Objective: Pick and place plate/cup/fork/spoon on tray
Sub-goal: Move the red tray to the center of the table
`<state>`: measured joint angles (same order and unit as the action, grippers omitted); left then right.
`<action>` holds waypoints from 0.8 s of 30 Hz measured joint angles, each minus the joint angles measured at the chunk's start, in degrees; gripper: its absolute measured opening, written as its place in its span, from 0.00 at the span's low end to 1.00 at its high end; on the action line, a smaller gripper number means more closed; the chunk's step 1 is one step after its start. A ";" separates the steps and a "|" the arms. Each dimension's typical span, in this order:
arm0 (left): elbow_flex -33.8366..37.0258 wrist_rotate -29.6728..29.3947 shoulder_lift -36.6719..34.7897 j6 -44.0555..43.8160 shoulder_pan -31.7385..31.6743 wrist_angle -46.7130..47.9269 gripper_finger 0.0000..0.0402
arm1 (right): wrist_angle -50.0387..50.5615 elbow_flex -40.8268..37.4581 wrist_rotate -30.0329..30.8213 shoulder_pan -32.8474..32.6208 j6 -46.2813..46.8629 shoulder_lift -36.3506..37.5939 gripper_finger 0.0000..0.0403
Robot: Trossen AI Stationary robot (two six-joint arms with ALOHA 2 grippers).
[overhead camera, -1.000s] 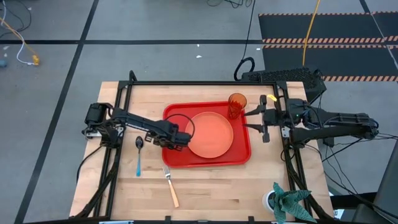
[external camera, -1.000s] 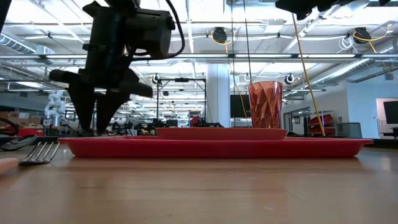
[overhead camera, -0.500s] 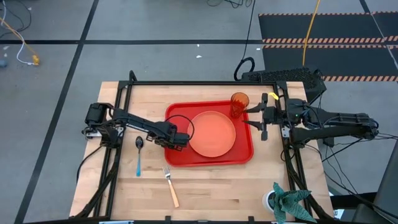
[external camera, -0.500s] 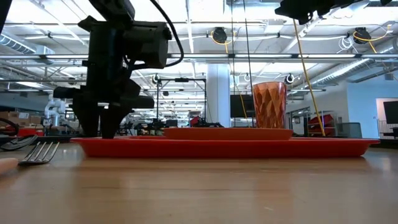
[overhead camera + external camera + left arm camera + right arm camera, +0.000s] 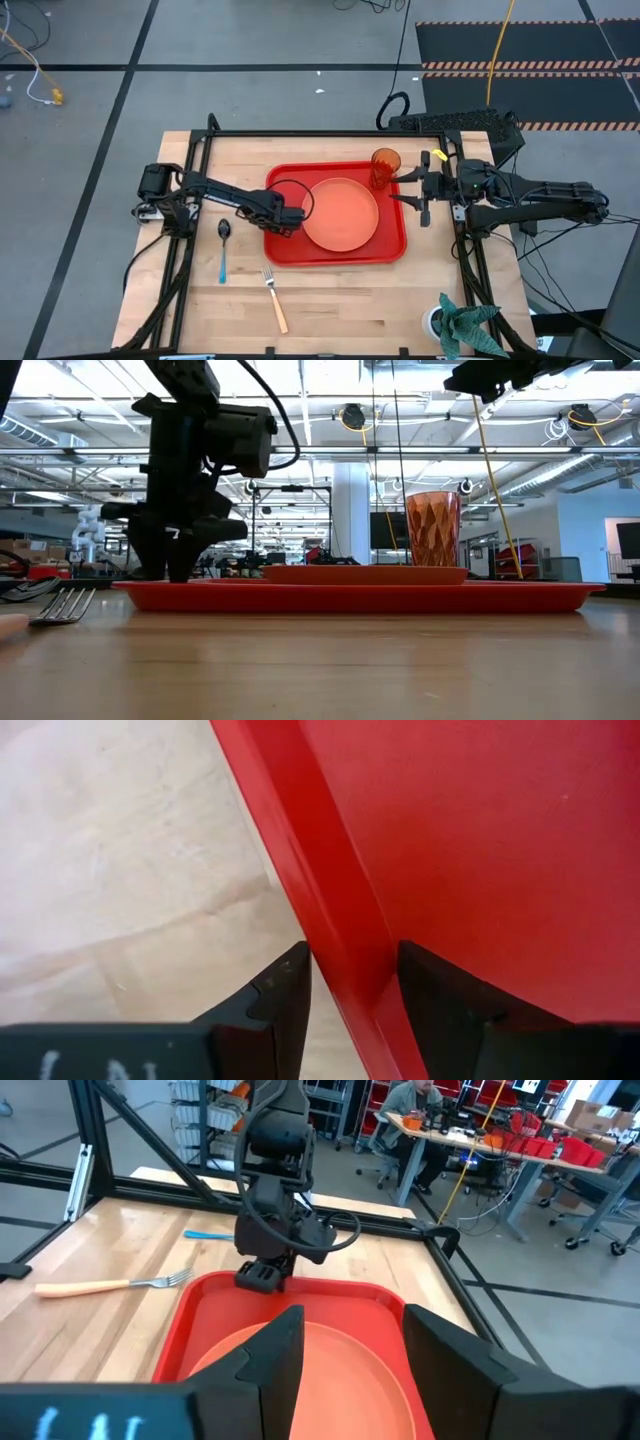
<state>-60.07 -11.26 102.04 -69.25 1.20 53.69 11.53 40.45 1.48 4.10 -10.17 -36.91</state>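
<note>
My left end effector (image 5: 291, 222) is down at the tray (image 5: 390, 250), its two fingers (image 5: 285, 995) straddling the raised rim on the side nearest my base, one outside over the worktop (image 5: 340, 305), one inside, not yet closed on that rim as best I can judge. The plate (image 5: 341, 214) lies on the tray just beyond this end effector, and the cup (image 5: 383, 167) stands at the tray's far corner, close in front of my right end effector (image 5: 418, 189), which hangs above that edge with fingers apart and empty. The spoon (image 5: 223, 248) lies on the worktop behind my left end effector, near its arm; the fork (image 5: 275, 299) is off to the side of it, nearer the worktop's front edge. So plate and cup look placed. Next I judge: stay at the tray and close the left fingers on the rim.
</note>
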 joint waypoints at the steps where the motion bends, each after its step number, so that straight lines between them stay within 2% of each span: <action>1: 0.00 -0.49 0.00 0.30 -0.03 0.02 0.38 | 0.00 0.00 0.00 0.00 -0.03 0.00 0.41; 10: 0.04 -5.59 -0.02 3.08 -0.08 0.04 0.38 | 0.02 0.00 0.03 0.00 -0.73 0.00 0.41; 15: 0.04 -5.84 -0.02 4.87 -0.22 0.02 0.37 | 0.02 0.00 0.07 0.00 -0.99 0.00 0.41; 18: 0.04 -5.83 -0.04 5.46 -0.63 0.00 0.30 | 0.02 0.00 0.07 0.00 -1.01 0.00 0.41; 24: -0.09 -6.47 -0.30 5.76 -1.55 0.02 0.09 | 0.02 0.00 0.20 0.00 -1.01 0.00 0.41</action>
<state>-60.16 -17.73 101.74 -63.49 -0.35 53.71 11.55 40.45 1.68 4.10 -11.18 -36.91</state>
